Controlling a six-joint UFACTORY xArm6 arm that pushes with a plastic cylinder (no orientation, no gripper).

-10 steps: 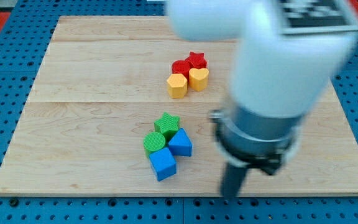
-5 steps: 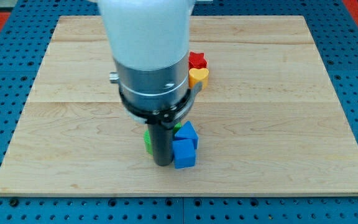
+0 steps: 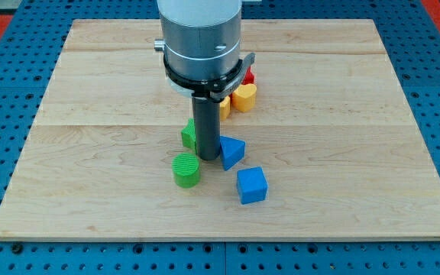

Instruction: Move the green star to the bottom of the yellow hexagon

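Note:
My tip [image 3: 208,158] rests on the board in the middle of the lower cluster. The green star [image 3: 189,136] is just left of the rod, partly hidden by it and touching or nearly touching it. The yellow hexagon [image 3: 224,107] is up behind the arm, only a sliver showing. A yellow heart [image 3: 244,96] sits to its right. A red star [image 3: 247,77] peeks out above the heart.
A green cylinder [image 3: 186,169] lies down-left of the tip. A blue triangle [image 3: 231,151] is just right of the tip. A blue cube [image 3: 251,185] lies lower right. The arm body hides the blocks behind it.
The arm swept from the view's right to the cluster, then up the board. The tip went through the cluster and spread it: blue cube to the lower right, green cylinder lower left, green star up.

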